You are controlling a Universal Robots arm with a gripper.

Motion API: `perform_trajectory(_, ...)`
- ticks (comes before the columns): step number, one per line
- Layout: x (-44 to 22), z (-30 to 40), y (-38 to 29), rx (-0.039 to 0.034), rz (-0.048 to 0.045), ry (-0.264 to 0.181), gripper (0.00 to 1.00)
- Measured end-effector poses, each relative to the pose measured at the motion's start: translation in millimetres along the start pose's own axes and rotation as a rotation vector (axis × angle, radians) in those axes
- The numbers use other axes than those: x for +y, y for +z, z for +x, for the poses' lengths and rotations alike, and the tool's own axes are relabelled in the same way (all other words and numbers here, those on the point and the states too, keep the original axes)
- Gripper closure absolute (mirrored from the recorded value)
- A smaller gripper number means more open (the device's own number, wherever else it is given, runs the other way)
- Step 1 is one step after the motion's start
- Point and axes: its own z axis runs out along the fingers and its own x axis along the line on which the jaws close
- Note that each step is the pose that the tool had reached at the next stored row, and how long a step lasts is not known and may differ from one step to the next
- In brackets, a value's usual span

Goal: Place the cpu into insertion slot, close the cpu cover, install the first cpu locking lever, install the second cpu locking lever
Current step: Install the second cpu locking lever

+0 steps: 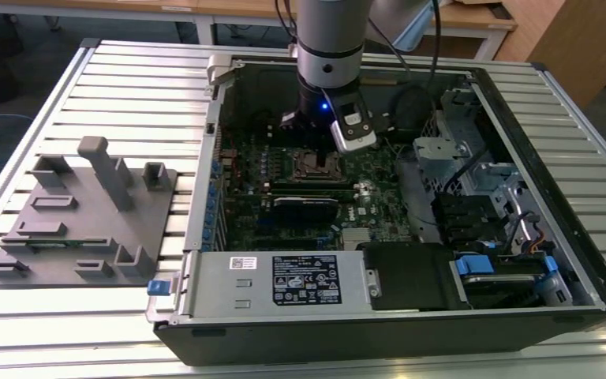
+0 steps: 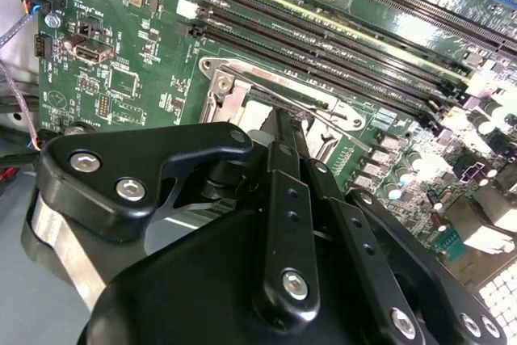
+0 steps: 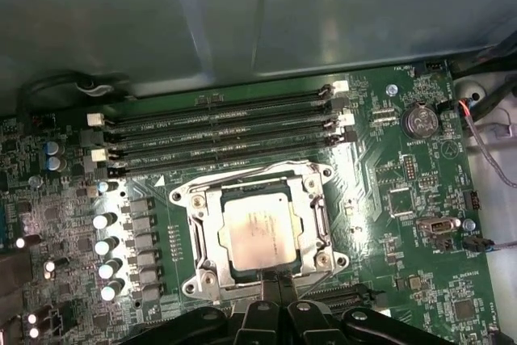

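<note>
In the exterior view the arm reached down into the open computer case [image 1: 555, 260] on the slatted table [image 1: 124, 79], its claw [image 1: 319, 134] hanging just above the insertion slot [image 1: 312, 166] on the green motherboard [image 1: 372, 197], with a grey fixture block [image 1: 82, 217] lying well apart from the slot, outside the case. In the second wrist view the claw [image 2: 283, 131] had its black fingers [image 2: 284, 151] drawn together to a narrow tip right at the slot's silver rim [image 2: 242, 90], beside the long memory slots [image 2: 323, 30]; they pinched nothing. In the first wrist view the cpu [image 3: 258, 228] sat flat inside the insertion slot [image 3: 214, 268], the cpu cover [image 3: 315, 220] lay framed around it, and the claw [image 3: 275, 284] met the slot's near edge.
</note>
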Motion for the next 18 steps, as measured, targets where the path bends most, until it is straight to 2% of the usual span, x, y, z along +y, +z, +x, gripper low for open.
perform_trajectory(18,-7.8,-1.4,-0.5,0.0006,-0.0023,-0.002,0.9)
